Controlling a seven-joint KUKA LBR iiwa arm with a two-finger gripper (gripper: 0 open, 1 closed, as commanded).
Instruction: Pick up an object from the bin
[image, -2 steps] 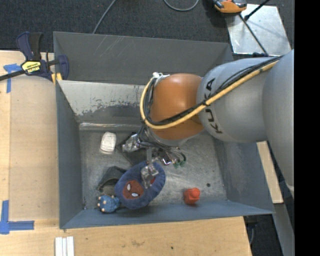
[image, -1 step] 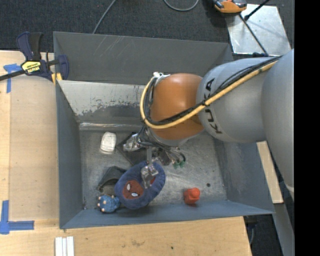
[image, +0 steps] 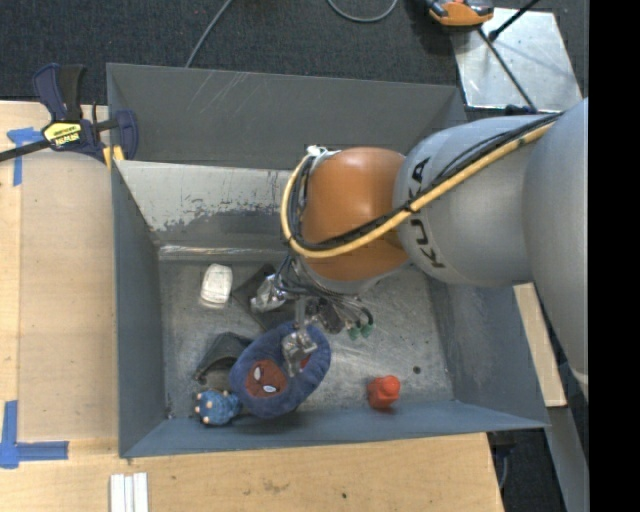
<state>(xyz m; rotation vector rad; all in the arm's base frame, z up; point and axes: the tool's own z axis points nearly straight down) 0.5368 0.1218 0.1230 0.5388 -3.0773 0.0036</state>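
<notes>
We see the grey metal bin (image: 135, 330) from above, with the arm (image: 480, 210) coming in from the right and bending down over the middle of the floor. An orange cover (image: 345, 210) sits at its wrist, and a yellow-and-black cable (image: 440, 185) loops round it.

Below the cover, the pincer (image: 298, 345) hangs low in the bin, right over the upper edge of a blue slipper (image: 270, 380). It seems to touch the slipper, though we cannot say for sure. We also cannot tell how far the pincer is open, or whether it has hold of anything, because the wrist and its metal parts hide that spot.

The blue slipper is soft and rounded, with a red spider-mask face on its top. It lies on the floor toward the front wall, a little left of the middle. A small blue knobbly toy (image: 215, 406) touches its left end, in the front left corner. Just beside the slipper, on its upper left, lies a dark flat piece (image: 220, 352).

A white lump (image: 216, 284) rests farther back on the left, apart from the others. A red lump (image: 383, 391) lies near the front wall, to the right of the slipper and clear of it. Some small green bits (image: 358, 325) lie just to the right of the pincer, under the edge of the wrist.
</notes>
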